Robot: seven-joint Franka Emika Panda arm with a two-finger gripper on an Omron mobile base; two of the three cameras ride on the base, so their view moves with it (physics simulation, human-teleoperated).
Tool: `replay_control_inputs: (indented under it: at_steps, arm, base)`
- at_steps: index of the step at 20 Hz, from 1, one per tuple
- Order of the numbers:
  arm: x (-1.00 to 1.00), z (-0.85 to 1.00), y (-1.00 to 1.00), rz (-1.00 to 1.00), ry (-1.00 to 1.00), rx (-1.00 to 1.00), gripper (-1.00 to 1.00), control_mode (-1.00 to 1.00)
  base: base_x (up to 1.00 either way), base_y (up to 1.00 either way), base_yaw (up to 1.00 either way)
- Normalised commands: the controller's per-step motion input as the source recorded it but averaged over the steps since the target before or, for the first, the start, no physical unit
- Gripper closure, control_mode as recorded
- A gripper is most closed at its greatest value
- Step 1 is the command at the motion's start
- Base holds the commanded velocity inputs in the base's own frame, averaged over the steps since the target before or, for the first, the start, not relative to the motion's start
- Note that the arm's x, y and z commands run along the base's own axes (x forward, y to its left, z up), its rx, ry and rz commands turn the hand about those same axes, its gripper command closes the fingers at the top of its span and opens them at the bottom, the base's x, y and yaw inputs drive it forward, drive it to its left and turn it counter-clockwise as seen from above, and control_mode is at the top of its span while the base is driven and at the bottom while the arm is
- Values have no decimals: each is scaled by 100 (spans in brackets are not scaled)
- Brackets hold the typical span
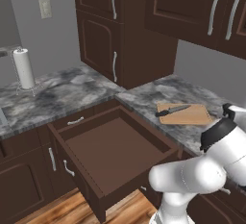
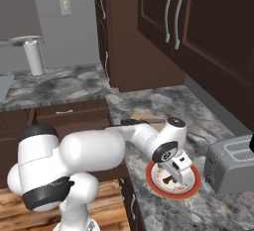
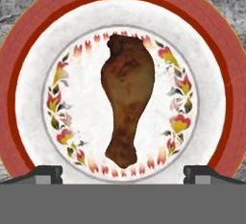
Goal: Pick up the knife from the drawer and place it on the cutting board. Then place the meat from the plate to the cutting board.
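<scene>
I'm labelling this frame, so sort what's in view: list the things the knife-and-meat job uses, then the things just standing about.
Job:
knife, lying on the cutting board
open drawer
meat on the plate
end effector, open above the meat

Standing about:
paper towel roll
toaster
wall cabinets
wall outlet

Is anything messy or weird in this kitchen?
The drawer hangs wide open and empty, jutting out from the cabinets. Otherwise tidy: the knife lies flat on the cutting board, and the meat sits centered on its plate. Nothing spilled or broken.
</scene>
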Motion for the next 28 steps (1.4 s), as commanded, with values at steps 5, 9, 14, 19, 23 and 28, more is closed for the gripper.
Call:
replay_control_inputs:
  at_steps: [5,9,14,19,23,28]
  arm:
    - [0,-7,-29,12,0,0,-100,-100]
    - [5,-10,-18,9,0,0,-100,-100]
    - [15,-10,-4,5,0,0,-100,-100]
    - [20,-9,0,2,0,0,-100,-100]
    - [18,-17,0,2,0,0,-100,-100]
    - [9,-20,0,3,0,0,-100,-100]
  base:
    - [0,0,0]
    - [0,0,0]
    - [0,0,0]
    - [0,0,0]
    - [0,0,0]
    - [0,0,0]
